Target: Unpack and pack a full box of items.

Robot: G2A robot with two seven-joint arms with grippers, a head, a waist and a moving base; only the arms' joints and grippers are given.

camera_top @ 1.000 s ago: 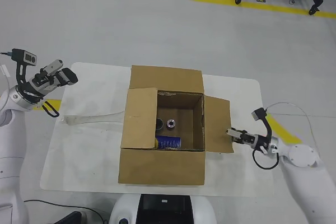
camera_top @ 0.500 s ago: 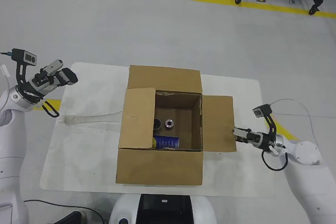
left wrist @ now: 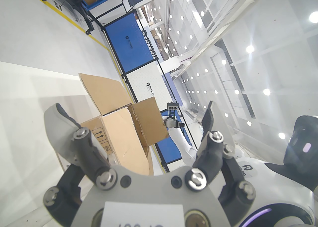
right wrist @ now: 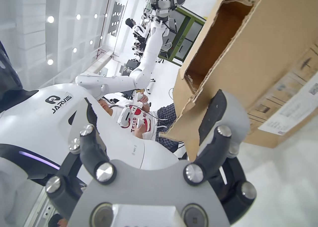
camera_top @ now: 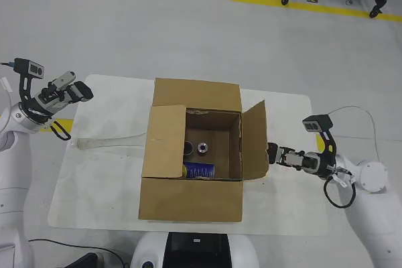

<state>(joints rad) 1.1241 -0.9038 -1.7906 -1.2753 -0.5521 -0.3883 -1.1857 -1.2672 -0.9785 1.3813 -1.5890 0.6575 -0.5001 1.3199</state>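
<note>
The open brown cardboard box (camera_top: 191, 197) sits centred on the white surface (camera_top: 100, 194). Its right flap (camera_top: 254, 141) leans half-raised at the right tool (camera_top: 271, 153), whose fingers are apart astride its edge (nothing clamped), so the flap may slip free, or a push may shove the box. The right arm is low and points inward; the left tool (camera_top: 80, 90) is held high by the surface's left corner, fingers spread.

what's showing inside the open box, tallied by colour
blue can: 1
dark round item: 1
silver-topped round item: 1
total: 3 showing in the cardboard box
</note>
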